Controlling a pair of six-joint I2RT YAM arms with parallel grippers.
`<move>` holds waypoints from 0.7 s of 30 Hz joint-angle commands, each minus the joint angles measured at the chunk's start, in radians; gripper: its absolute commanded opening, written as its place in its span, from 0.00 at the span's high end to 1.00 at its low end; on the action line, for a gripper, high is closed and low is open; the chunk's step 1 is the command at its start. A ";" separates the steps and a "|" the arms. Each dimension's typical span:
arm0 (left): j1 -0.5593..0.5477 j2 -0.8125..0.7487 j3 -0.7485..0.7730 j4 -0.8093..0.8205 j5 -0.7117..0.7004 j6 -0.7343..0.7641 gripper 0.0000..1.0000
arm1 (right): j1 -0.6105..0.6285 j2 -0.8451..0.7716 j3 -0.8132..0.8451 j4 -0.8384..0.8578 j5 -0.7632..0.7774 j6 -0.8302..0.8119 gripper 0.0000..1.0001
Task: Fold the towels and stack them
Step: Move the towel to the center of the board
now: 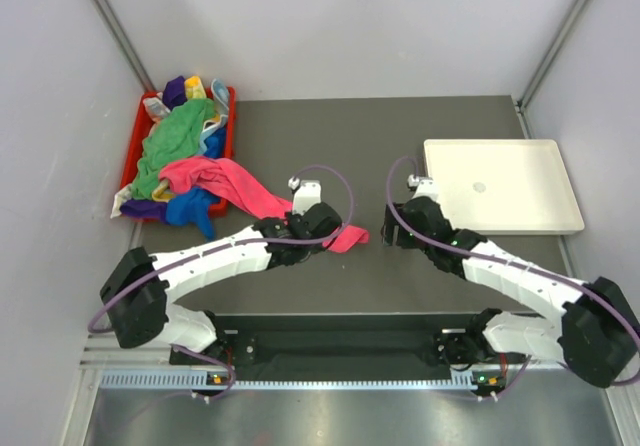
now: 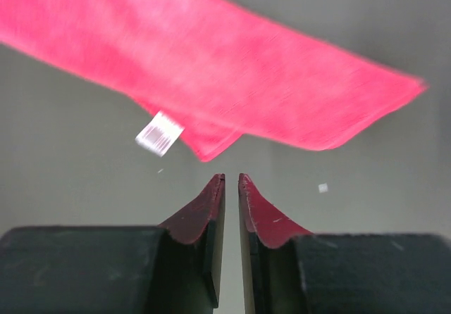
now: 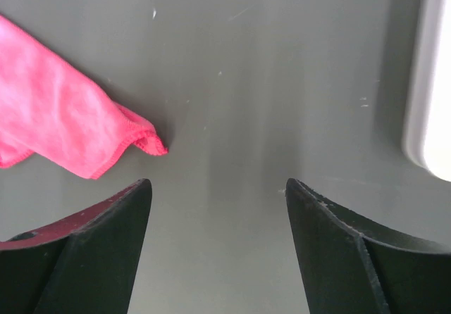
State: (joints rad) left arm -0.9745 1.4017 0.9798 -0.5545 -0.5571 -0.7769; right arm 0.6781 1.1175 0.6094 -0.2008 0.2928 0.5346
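A bright pink towel (image 1: 225, 178) trails out of the red bin (image 1: 231, 101) across the dark table, its end near the middle. My left gripper (image 1: 332, 234) sits at that end. In the left wrist view its jaws (image 2: 231, 177) are all but shut, only a thin slit between them, with nothing in them. The pink towel (image 2: 232, 74) lies blurred just beyond them, with a white tag (image 2: 158, 132). My right gripper (image 1: 392, 230) is open (image 3: 217, 181) over bare table, and the pink towel's corner (image 3: 56, 117) is by its left finger. Green (image 1: 175, 136), purple (image 1: 175, 91) and blue (image 1: 190, 209) towels are heaped in the bin.
A white flat tray (image 1: 500, 184) lies at the right of the table, and its edge (image 3: 430, 82) shows in the right wrist view. Grey walls close in the table at left, right and back. Both arm bases stand at the near edge.
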 commanded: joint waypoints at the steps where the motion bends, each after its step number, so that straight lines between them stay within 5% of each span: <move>1: 0.000 -0.038 -0.076 -0.005 -0.012 -0.062 0.81 | 0.052 0.094 0.012 0.116 0.026 0.005 0.26; 6: 0.040 -0.038 -0.177 0.085 0.039 -0.067 0.80 | 0.074 0.179 0.016 0.192 0.008 0.013 0.27; 14: 0.100 0.037 -0.193 0.197 0.077 -0.012 0.58 | 0.081 0.271 0.010 0.297 -0.017 0.033 0.27; 21: 0.128 0.106 -0.182 0.254 0.097 0.010 0.53 | 0.095 0.320 0.004 0.337 -0.018 0.050 0.28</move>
State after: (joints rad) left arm -0.8558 1.4803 0.7811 -0.3729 -0.4675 -0.7830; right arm 0.7540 1.4216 0.6094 0.0616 0.2749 0.5629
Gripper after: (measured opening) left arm 0.463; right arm 0.726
